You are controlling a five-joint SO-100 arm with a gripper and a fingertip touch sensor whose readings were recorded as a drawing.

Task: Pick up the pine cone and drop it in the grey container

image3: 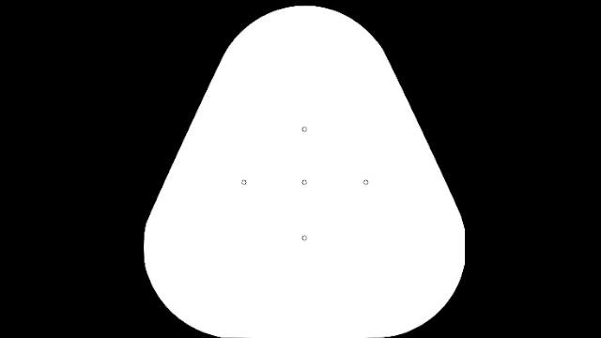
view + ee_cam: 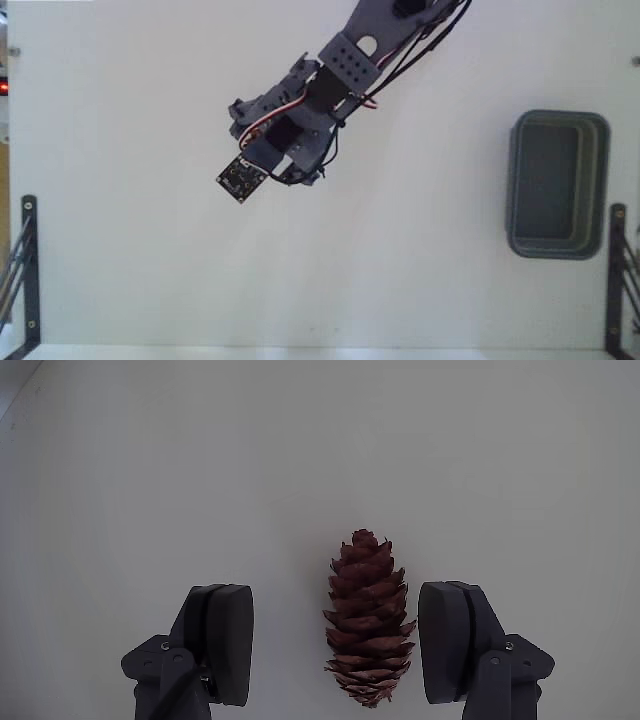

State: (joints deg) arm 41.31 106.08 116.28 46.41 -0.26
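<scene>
One pine cone shows in the wrist view, a reddish-brown cone with rough overlapping scales, lying on the white tabletop in the lower middle of the frame with its narrow tip pointing toward the top. It sits between the two dark fingers of the gripper, nearer the right-hand finger than the left one. The fingers are spread wide, a clear gap shows on the left side of the cone, and on the right side the scales come just beside the pad; whether they touch it I cannot tell.

In the fixed view the cone is hidden under the arm, which reaches down from the upper right-centre of the frame toward the middle, its gripper end low over the tabletop left of centre.

There is one grey container, a blue-grey rectangular tray with rounded corners and a thick rim, at the right edge of the fixed view, well apart from the arm. Its darker inside holds nothing that can be seen.

Two black metal brackets stand at the lower left and lower right corners.
</scene>
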